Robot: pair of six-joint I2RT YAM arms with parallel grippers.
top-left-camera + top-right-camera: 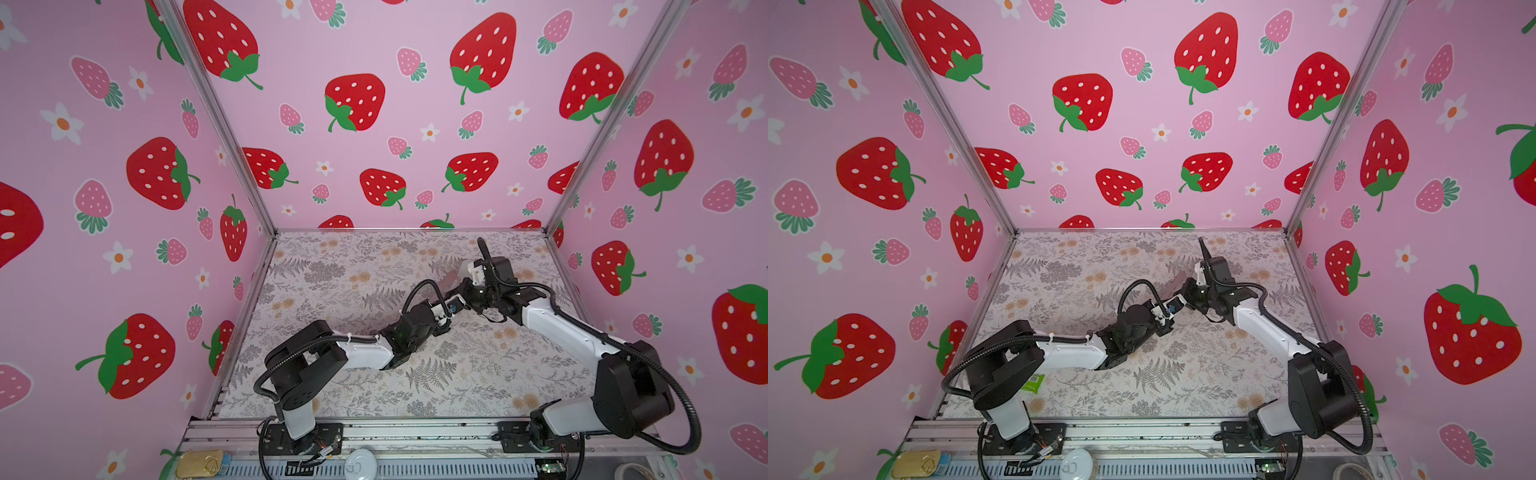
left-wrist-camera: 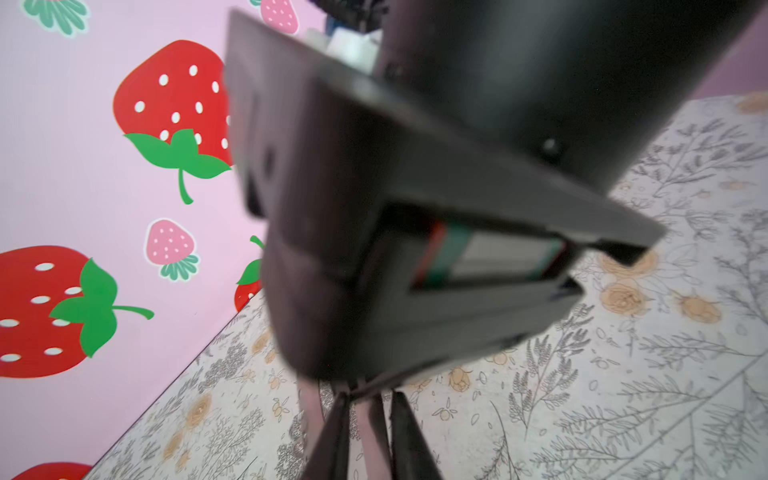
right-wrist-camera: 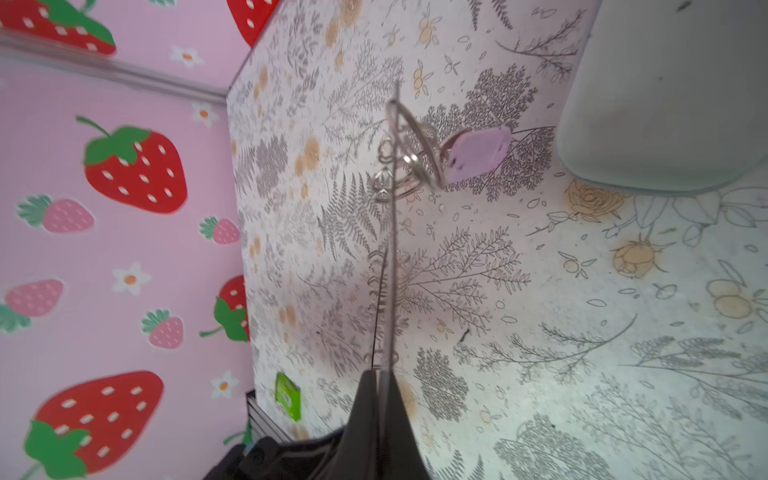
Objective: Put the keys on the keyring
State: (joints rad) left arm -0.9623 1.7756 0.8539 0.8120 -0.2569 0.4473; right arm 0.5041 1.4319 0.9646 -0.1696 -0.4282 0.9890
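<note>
Reaching low across the table (image 1: 332,266) toward its back middle, my left arm (image 1: 365,353) and my right arm (image 1: 552,320) meet almost wrist to wrist. My right pincer (image 3: 380,374): fingertips pressed together on the keyring (image 3: 392,249), a thin grey strap seen edge-on, with silvery rings (image 3: 405,162) along one edge. One small key (image 3: 478,153), lilac head, sits just beside those rings; whether threaded on, I cannot tell. My left pincer (image 2: 371,399): narrowed to a slit, pinkish strip in the gap; grip not discernible.
</note>
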